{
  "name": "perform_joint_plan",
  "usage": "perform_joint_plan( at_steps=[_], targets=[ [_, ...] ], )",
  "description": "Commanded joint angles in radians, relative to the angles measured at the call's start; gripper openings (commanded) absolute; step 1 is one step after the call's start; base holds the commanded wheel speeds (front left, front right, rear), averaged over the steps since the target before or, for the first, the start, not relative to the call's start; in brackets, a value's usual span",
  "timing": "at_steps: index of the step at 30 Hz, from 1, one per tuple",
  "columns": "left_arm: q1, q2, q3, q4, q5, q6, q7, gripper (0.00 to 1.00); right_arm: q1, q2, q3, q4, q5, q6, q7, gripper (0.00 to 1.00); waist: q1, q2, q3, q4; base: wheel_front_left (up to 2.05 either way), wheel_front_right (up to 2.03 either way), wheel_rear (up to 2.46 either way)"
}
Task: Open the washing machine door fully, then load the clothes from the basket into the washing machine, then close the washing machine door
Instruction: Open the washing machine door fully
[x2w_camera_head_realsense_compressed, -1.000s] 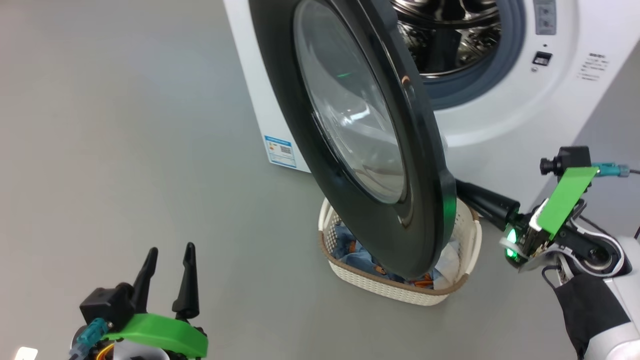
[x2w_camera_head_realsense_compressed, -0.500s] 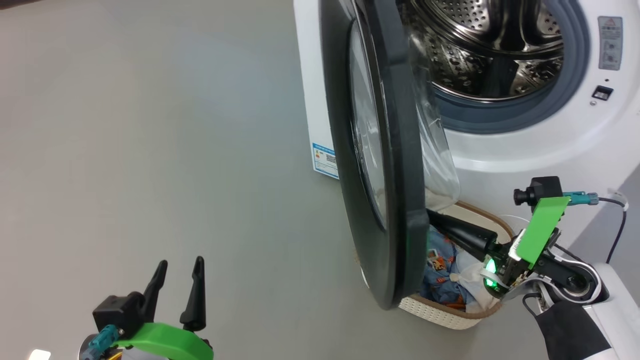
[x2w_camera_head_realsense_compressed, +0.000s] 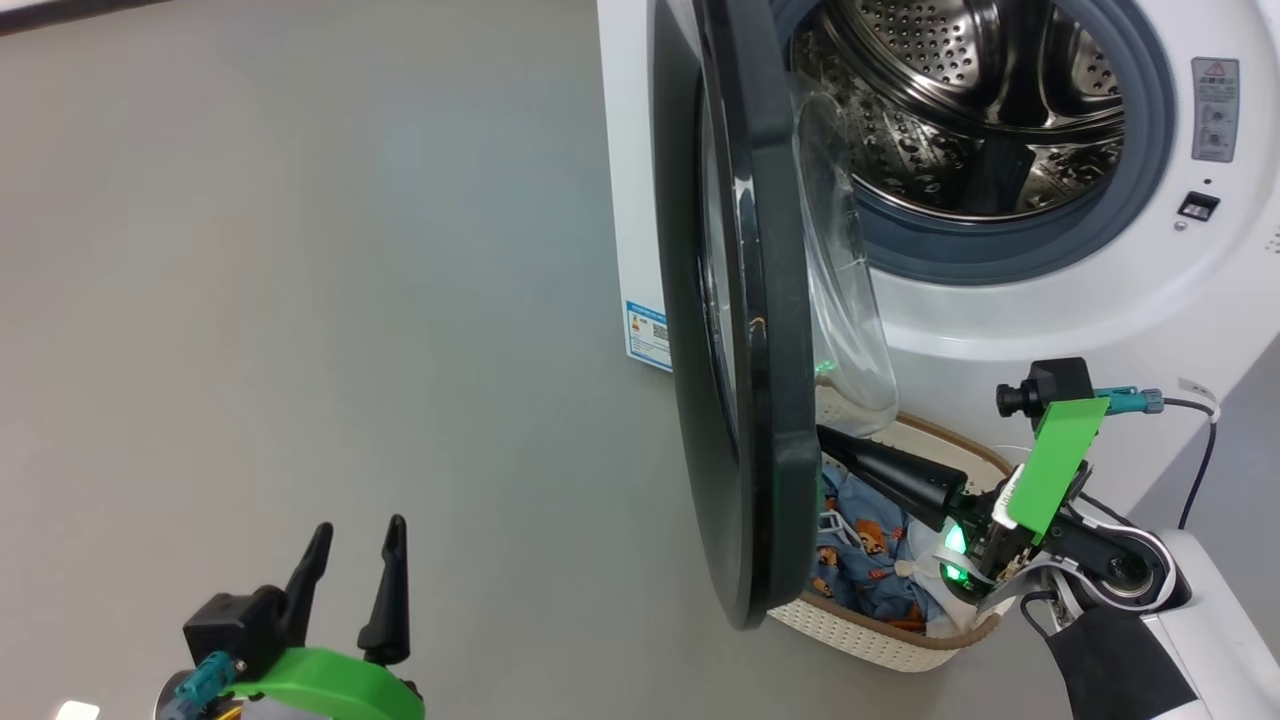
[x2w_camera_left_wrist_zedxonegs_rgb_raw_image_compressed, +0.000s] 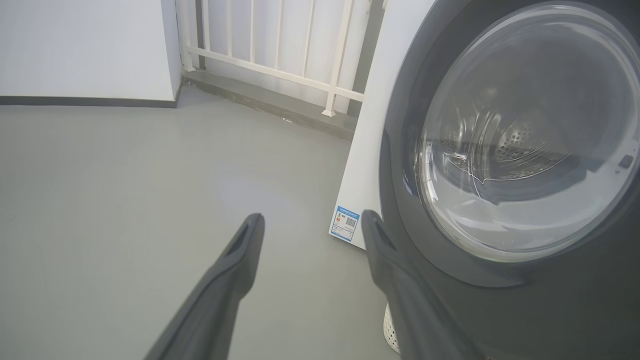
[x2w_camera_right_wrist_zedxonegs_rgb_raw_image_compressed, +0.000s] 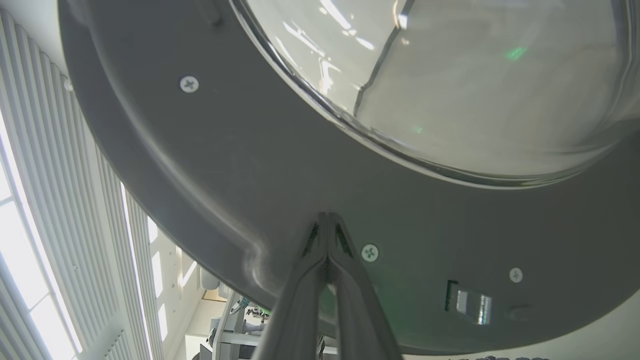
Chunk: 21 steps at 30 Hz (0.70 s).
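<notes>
Door (x2w_camera_right_wrist_zedxonegs_rgb_raw_image_compressed: 225, 165) against closed right hand (x2w_camera_right_wrist_zedxonegs_rgb_raw_image_compressed: 327, 218)

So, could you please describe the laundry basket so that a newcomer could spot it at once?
Find the big white front-loading washing machine with its round glossy black door swung open. On the grey floor beneath that door's lower edge sits a small cream perforated plastic basket with a brown rim. It alone holds blue cartoon-printed clothes.

left gripper (x2w_camera_head_realsense_compressed: 358, 527) sits at the lower left of the frame, fingers spread wide and pointing up. right gripper (x2w_camera_head_realsense_compressed: 828, 436) reaches from the lower right, fingers pressed together, pointing up-left.
</notes>
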Motion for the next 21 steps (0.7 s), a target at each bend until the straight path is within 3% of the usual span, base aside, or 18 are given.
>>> perform_joint_plan(
  at_steps=[1,6,7,8,9,10,11,12,21],
  targets=[
    [-0.011,0.021,0.029,-0.02,0.006,-0.002,-0.006,1.0,0.002,0.015,0.021,-0.031,-0.002,0.002,0.007,0.0,0.0001,0.0,-0.004,-0.011,0.0,0.0,0.0],
    [-0.009,0.02,0.031,-0.02,0.011,-0.002,-0.006,1.0,-0.003,0.015,0.012,-0.026,-0.016,0.002,-0.012,0.0,0.0001,0.0,-0.011,-0.039,0.0,0.0,0.0],
    [-0.007,0.02,0.032,-0.021,0.011,-0.002,-0.006,1.0,-0.004,0.015,0.01,-0.025,-0.019,0.002,-0.017,0.04,0.0001,0.0,-0.013,-0.046,0.0,0.0,0.0],
    [-0.007,0.02,0.033,-0.021,0.011,-0.002,-0.006,1.0,-0.005,0.013,0.008,-0.024,-0.025,0.002,-0.025,0.18,0.0001,0.0,-0.014,-0.053,0.0,0.0,0.0],
    [-0.006,0.02,0.033,-0.022,0.011,-0.002,-0.006,1.0,-0.006,0.011,0.006,-0.022,-0.035,0.002,-0.036,0.4,0.0001,0.0,-0.016,-0.061,0.0,0.0,0.0],
    [-0.004,0.019,0.034,-0.022,0.011,-0.002,-0.006,1.0,-0.007,0.009,0.006,-0.022,-0.044,0.002,-0.044,0.49,0.0001,0.0,-0.019,-0.069,0.0,0.0,0.0],
    [-0.002,0.019,0.036,-0.023,0.01,-0.002,-0.006,1.0,-0.007,0.008,0.003,-0.024,-0.05,0.002,-0.054,0.84,0.0001,0.0,-0.02,-0.077,0.0,0.0,0.0],
    [-0.001,0.018,0.037,-0.024,0.009,-0.002,-0.006,1.0,-0.008,0.007,0.0,-0.027,-0.056,0.002,-0.064,1.0,0.0001,0.0,-0.022,-0.086,0.0,0.0,0.0],
    [0.003,0.017,0.038,-0.041,0.006,-0.002,-0.006,1.0,-0.016,-0.013,0.002,-0.078,-0.169,0.002,-0.193,1.0,0.0001,0.0,-0.028,-0.171,0.0,0.0,0.0]
  ],
)
